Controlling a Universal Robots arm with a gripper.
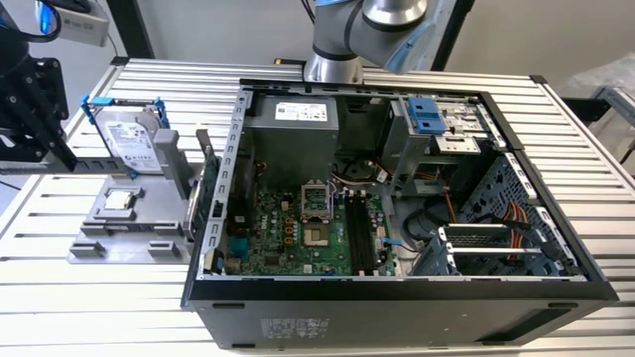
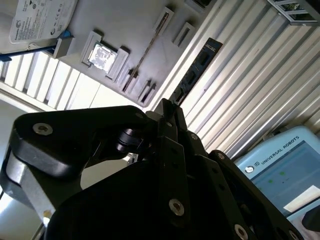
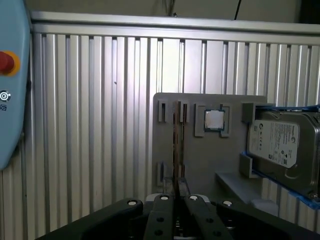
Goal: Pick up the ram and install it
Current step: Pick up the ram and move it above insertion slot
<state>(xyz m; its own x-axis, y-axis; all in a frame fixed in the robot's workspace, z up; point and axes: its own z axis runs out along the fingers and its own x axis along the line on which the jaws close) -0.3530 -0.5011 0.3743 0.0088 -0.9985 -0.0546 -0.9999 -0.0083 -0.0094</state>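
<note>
Exterior view: the open computer case [image 1: 397, 316] lies just beside the grey holder [image 1: 129, 242], with bare table slats [image 1: 59, 297] around both. Second wrist view: one ram [image 2: 145, 52] stands on edge in the holder's slots, beside the processor chip [image 2: 102, 55]. First wrist view: the gripper [image 3: 178, 200] is apart from the holder and closed on another ram.

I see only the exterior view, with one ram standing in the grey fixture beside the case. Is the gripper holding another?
Observer: Yes. In the first wrist view the held ram shows edge-on, a thin line running straight from the middle of the gripper.
Operator: Is something else close by?
Observer: A light-blue pendant with a red button, apart from the fixture, with bare table slats between them.
</note>
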